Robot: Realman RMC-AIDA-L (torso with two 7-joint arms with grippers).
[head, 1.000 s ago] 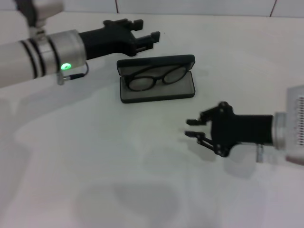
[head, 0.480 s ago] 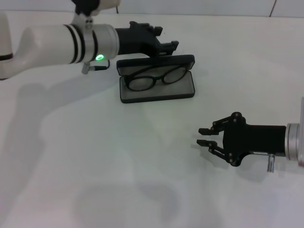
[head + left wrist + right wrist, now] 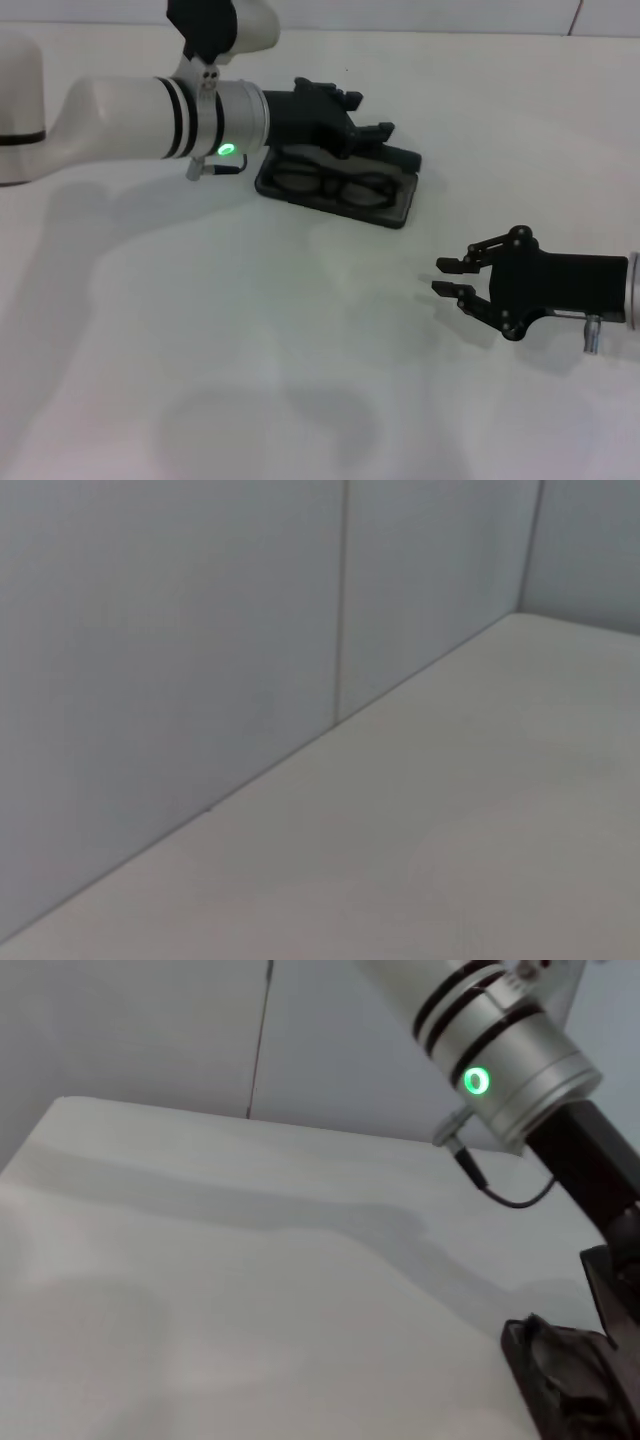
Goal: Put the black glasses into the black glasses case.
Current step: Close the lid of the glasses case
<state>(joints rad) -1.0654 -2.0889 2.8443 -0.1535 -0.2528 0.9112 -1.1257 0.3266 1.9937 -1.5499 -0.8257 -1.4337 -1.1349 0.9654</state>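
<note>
In the head view the black glasses case (image 3: 398, 208) lies skewed on the white table, right of centre at the back. The black glasses (image 3: 333, 185) rest inside it, their two lenses showing in the dark interior. My left gripper (image 3: 371, 114) is open and sits over the case's back edge, pressing on the lid, which leans low over the tray. Nearer the front right, my right gripper (image 3: 446, 278) hovers mostly closed with nothing between its fingers, well apart from the case. One dark end of the case (image 3: 565, 1380) shows in the right wrist view below the left arm (image 3: 500, 1050).
The white table (image 3: 250, 330) spreads out bare in front of and left of the case. A pale wall (image 3: 200, 630) runs along the table's back edge.
My left gripper moved right and down onto the case's lid, which has dropped low. The case slid right and turned. My right gripper drew back toward the right.
</note>
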